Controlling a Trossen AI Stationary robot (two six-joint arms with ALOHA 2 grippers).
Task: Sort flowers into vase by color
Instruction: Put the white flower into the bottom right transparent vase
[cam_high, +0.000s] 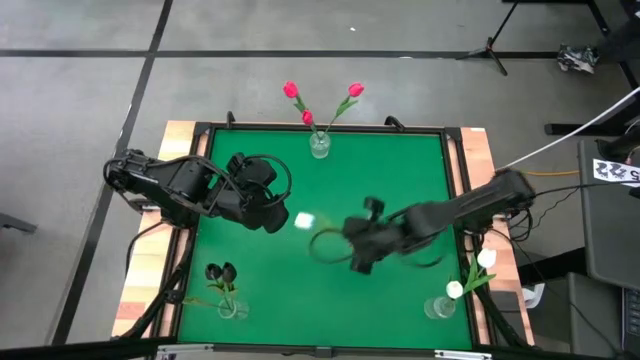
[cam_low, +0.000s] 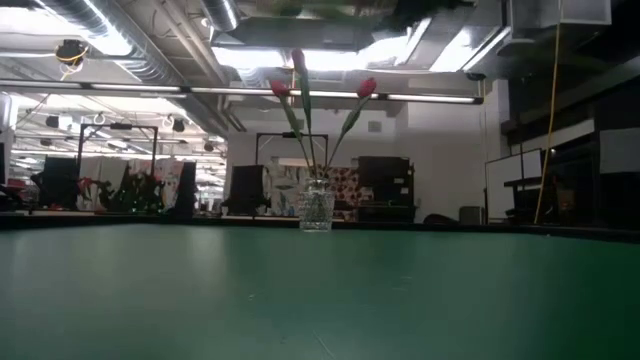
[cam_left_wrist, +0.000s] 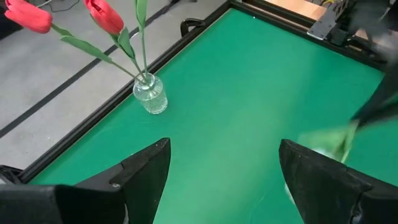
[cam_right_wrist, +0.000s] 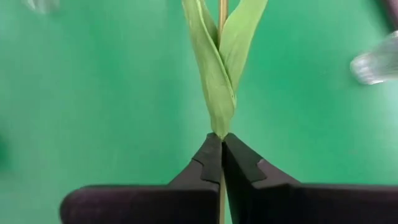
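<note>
My right gripper (cam_high: 352, 252) hangs over the middle of the green table (cam_high: 400, 180), shut on a flower with a white head (cam_high: 303, 220) and two long green leaves (cam_right_wrist: 221, 74). My left gripper (cam_high: 280, 220) stands open above the table's left half, nothing between its fingers (cam_left_wrist: 146, 171). Three pink-red flowers (cam_high: 292, 91) stand with their stems in a glass vase (cam_high: 319, 146) at the far edge. Dark flowers (cam_high: 221, 272) stand in a vase (cam_high: 232, 309) near left, white ones (cam_high: 484, 260) in a vase (cam_high: 438, 308) near right. My right gripper pinches the flower's thin stem (cam_right_wrist: 221, 132) between its two fingertips, just below where the two leaves join it. The fingers slant down from the table's right side. The flower is clear of the table, its leaves and head reaching out beyond the fingertips toward the left gripper.
A raised black frame (cam_high: 455, 170) runs round the table, with wooden boards (cam_high: 478, 150) outside it. The far vase with pink-red flowers (cam_low: 316, 210) also shows in the low view, and the green surface around it lies bare.
</note>
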